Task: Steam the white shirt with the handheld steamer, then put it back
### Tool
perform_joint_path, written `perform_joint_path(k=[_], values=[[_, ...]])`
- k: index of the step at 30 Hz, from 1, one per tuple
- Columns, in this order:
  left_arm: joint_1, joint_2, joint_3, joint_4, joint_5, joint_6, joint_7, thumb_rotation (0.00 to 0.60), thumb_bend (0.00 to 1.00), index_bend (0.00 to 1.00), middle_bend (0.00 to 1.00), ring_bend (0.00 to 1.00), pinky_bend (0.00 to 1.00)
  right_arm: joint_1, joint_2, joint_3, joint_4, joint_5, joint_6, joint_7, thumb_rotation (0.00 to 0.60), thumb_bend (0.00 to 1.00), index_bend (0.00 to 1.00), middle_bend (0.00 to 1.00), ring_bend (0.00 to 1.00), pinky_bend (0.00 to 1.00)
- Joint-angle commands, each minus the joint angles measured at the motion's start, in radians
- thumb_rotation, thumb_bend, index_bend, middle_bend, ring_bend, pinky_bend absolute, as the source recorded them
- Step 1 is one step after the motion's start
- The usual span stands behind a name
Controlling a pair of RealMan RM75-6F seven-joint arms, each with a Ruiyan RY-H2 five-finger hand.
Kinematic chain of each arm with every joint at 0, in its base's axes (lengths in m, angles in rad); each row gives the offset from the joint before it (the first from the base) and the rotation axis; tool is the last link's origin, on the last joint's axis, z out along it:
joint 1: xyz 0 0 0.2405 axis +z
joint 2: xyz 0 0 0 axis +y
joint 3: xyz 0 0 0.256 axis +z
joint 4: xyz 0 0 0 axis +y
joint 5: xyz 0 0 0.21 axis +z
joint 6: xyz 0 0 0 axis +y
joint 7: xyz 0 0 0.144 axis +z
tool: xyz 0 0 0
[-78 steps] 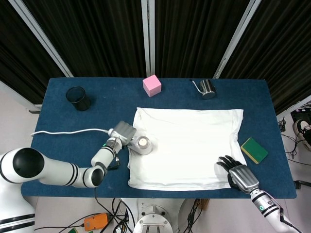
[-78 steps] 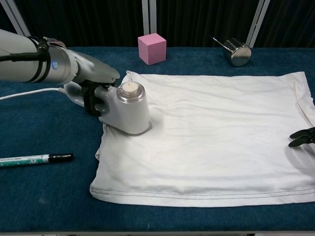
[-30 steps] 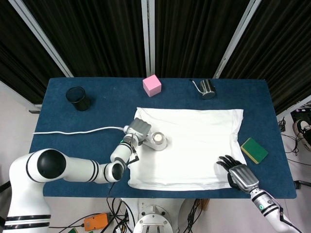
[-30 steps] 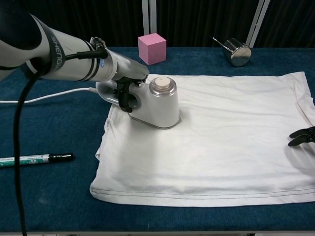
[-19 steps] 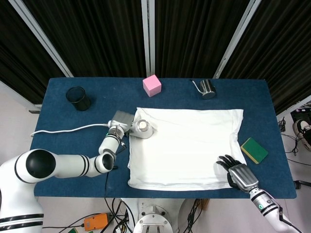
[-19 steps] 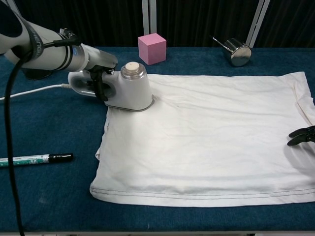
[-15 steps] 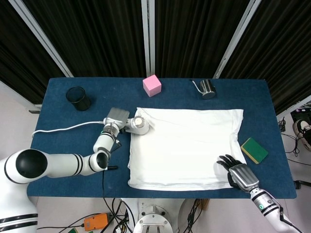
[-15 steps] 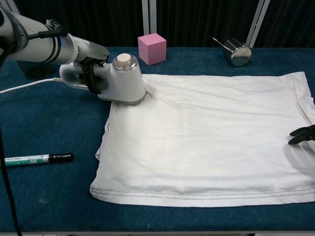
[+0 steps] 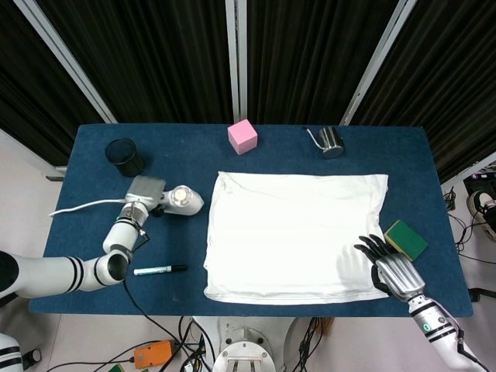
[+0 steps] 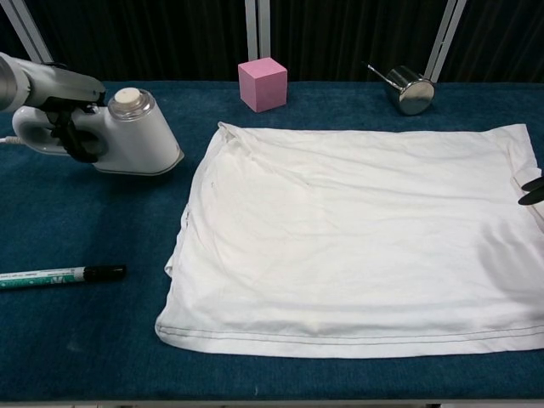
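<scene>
Steamer point(image 10: 134, 133): white handheld unit with a round cap on top, held just above the blue table point(image 9: 256, 159), just left of the shirt and not touching it; a white cord point(image 9: 81, 207) runs from its rear toward the table's left edge. Left hand point(image 10: 66, 127): wrapped around the steamer's loop handle, dark fingers threaded through it, gripping the steamer. Shirt point(image 9: 298, 236): white, folded into a rough rectangle, lying flat across the middle of the table, with slight creases at its far left corner and a stitched hem along the near edge. Right hand point(image 9: 394, 269): fingers spread, holding nothing, over the shirt's near right corner; whether it touches the cloth cannot be told; in the chest view only dark fingertips point(image 10: 534, 189) show at the right border. Marker point(image 10: 59, 275): white body, black cap, lying on the table near the front left, well apart from the shirt. Pink cube point(image 9: 242, 136): at the far edge, behind the shirt. Metal cup point(image 9: 331, 142): lying on its side at the far right. Black cup point(image 9: 125, 157): upright at the far left. Sponge point(image 9: 405, 239): green and yellow, just right of the shirt, beside the right hand.
</scene>
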Motion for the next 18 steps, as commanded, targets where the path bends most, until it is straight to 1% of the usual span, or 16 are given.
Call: perform_joint_path(k=[1,2,3,6,7,9,11,13,16,18], values=[[0.016,-0.017,0.002,0.03,-0.001,-0.02,-0.008,0.563,0.49,0.73,0.79,0.66,0.67,-0.002,0.002,0.0,-0.004,0.0,0.002,-0.004,0.6,1.0,0.22,0.15,0.12,0.28],[0.018,-0.02,0.002,0.035,-0.003,-0.026,-0.008,0.564,0.48,0.71,0.77,0.64,0.65,-0.003,0.003,0.001,-0.005,0.0,0.003,-0.005,0.6,1.0,0.22,0.15,0.12,0.28],[0.02,-0.022,0.003,0.041,-0.004,-0.031,-0.006,0.565,0.45,0.67,0.73,0.61,0.62,-0.003,0.003,0.002,-0.006,0.001,0.004,-0.006,0.6,1.0,0.22,0.15,0.12,0.28],[0.027,-0.025,0.002,0.049,0.003,-0.034,-0.007,0.562,0.35,0.48,0.53,0.44,0.5,-0.005,0.004,0.004,-0.007,0.004,0.006,-0.007,0.6,1.0,0.22,0.15,0.12,0.28],[0.031,-0.025,0.002,0.049,0.012,-0.026,-0.008,0.561,0.33,0.43,0.48,0.39,0.47,-0.006,0.005,0.005,-0.007,0.005,0.007,-0.007,0.6,1.0,0.22,0.15,0.12,0.28],[0.039,-0.023,0.002,0.042,0.026,-0.015,-0.008,0.559,0.26,0.32,0.37,0.29,0.4,-0.006,0.007,0.008,-0.008,0.007,0.008,-0.007,0.6,1.0,0.22,0.15,0.12,0.28],[0.045,-0.019,0.004,0.03,0.036,-0.006,-0.006,0.561,0.2,0.24,0.29,0.22,0.33,-0.005,0.008,0.012,-0.01,0.008,0.009,-0.004,0.6,1.0,0.22,0.15,0.12,0.28],[0.055,-0.014,0.0,0.018,0.046,0.009,-0.011,0.563,0.12,0.14,0.19,0.13,0.22,-0.002,0.007,0.016,-0.01,0.007,0.01,-0.004,0.6,1.0,0.21,0.15,0.12,0.28],[0.075,-0.009,-0.005,0.0,0.085,0.039,-0.022,0.561,0.06,0.04,0.07,0.03,0.11,0.0,0.007,0.019,-0.011,0.003,0.012,-0.003,0.6,1.0,0.21,0.15,0.12,0.28],[0.085,-0.004,-0.005,-0.01,0.107,0.053,-0.025,0.562,0.03,0.01,0.02,0.0,0.06,0.002,0.008,0.02,-0.012,0.001,0.013,-0.004,0.6,1.0,0.21,0.15,0.12,0.28]])
